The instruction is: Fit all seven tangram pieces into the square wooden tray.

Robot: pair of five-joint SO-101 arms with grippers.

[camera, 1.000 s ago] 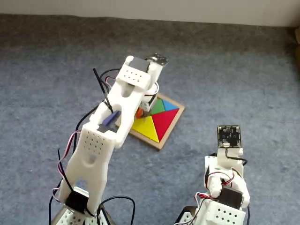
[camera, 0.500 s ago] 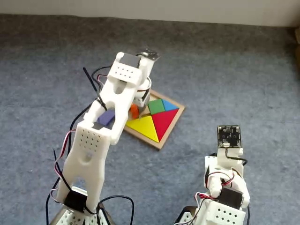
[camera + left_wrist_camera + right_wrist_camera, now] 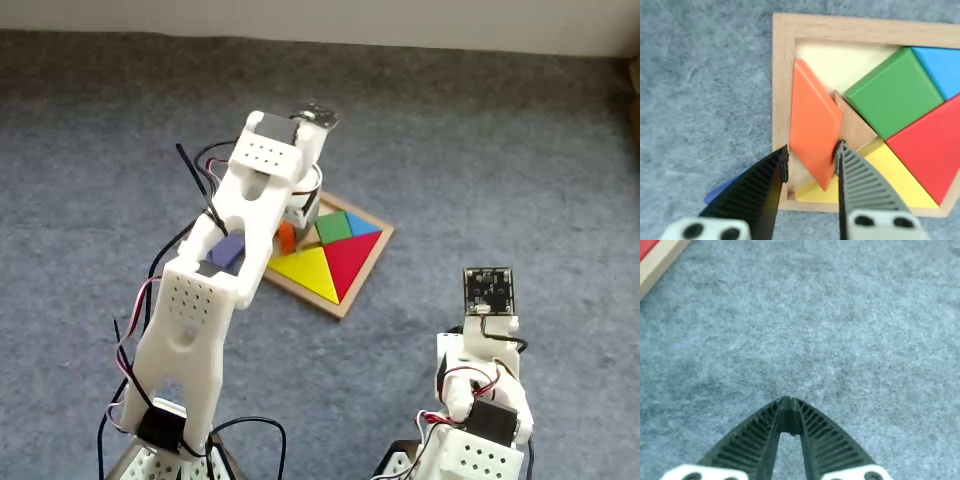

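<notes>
Low in the frame, the left gripper (image 3: 811, 157) pinches the orange piece (image 3: 812, 122), likely light, hard and slippery, by its side edges.

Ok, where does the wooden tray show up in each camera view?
High view: wooden tray near the picture's centre, partly under the left arm.
Left wrist view: wooden tray below the left gripper, which grips the orange parallelogram.
Right wrist view: one wooden tray edge, far beyond the shut right gripper.
Shared landmark: the red triangle in the tray.

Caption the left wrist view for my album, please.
Left hand grips an orange parallelogram piece over the square wooden tray.
</notes>
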